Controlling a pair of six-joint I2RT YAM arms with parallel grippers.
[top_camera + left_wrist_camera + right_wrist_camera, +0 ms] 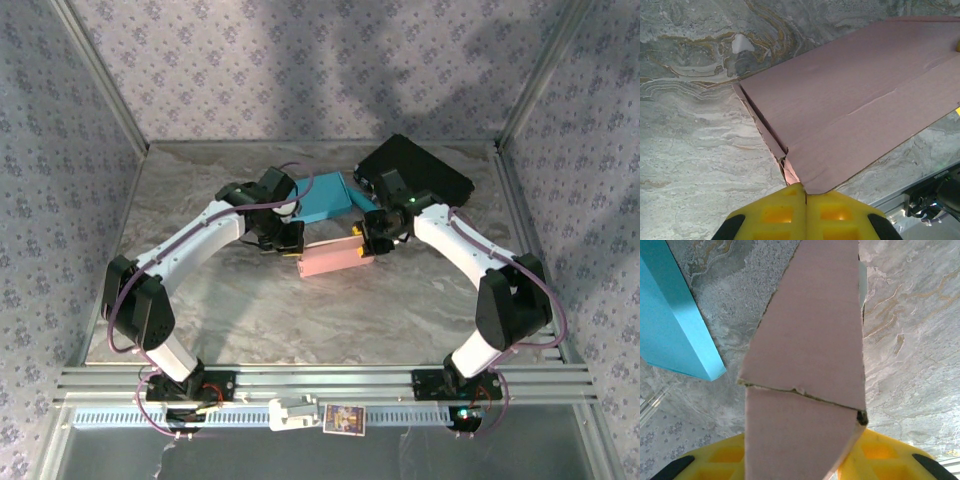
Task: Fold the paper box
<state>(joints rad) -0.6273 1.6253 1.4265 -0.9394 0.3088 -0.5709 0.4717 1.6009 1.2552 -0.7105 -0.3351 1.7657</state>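
Two claws hold the pink paper box (335, 258) in the middle of the counter (250, 320), the left claw (805, 192) pinched shut on its corner flap, the right claw (800, 452) clamped around its opposite end; I judge a flap fold is in hand, next needing a steady inward tuck.

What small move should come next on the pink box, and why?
Probably the left hand should ease its pinched corner inward along the crease while the right hand holds firm: both hands grip opposite ends of the pink box, whose narrow side flap looks unfolded.
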